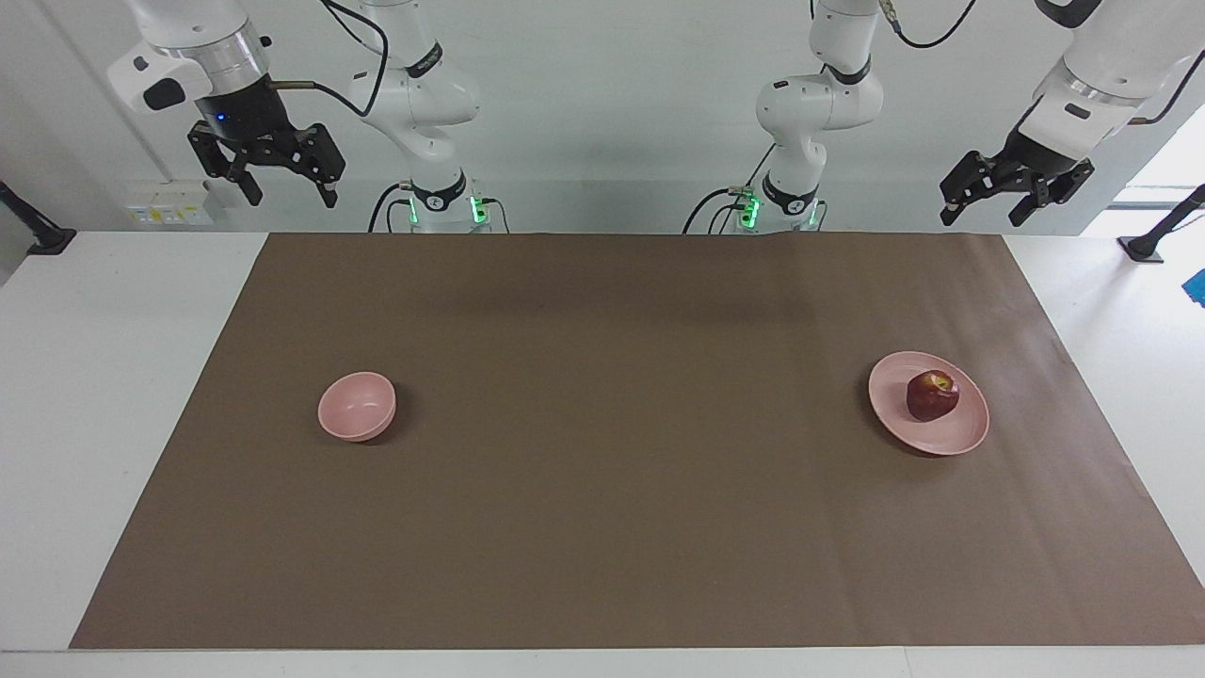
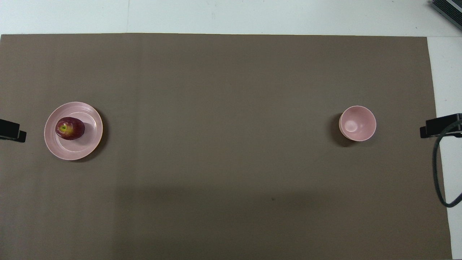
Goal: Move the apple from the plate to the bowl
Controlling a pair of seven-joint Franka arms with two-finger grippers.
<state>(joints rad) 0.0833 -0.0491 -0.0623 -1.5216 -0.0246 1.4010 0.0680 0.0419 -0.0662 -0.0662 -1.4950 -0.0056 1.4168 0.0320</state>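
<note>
A dark red apple [image 1: 932,395] [image 2: 69,128] with a yellowish stem dimple sits upright on the flat pink plate [image 1: 941,437] [image 2: 74,151], toward the left arm's end of the table. The small deep pink bowl [image 1: 357,406] [image 2: 357,123] stands with nothing in it toward the right arm's end, about as near to the robots as the plate. My left gripper [image 1: 982,217] hangs open, high in the air at the left end of the table, on the plate's side. At the bowl's end my right gripper [image 1: 292,196] hangs the same way, open and holding nothing.
A large brown mat [image 1: 602,490] [image 2: 223,90] covers most of the white table [image 1: 94,377], and plate and bowl rest on it. Black stands [image 1: 42,240] [image 1: 1144,247] sit on the table at both ends near the robots. Both arm bases [image 1: 438,202] [image 1: 781,202] stand at the mat's robot-side edge.
</note>
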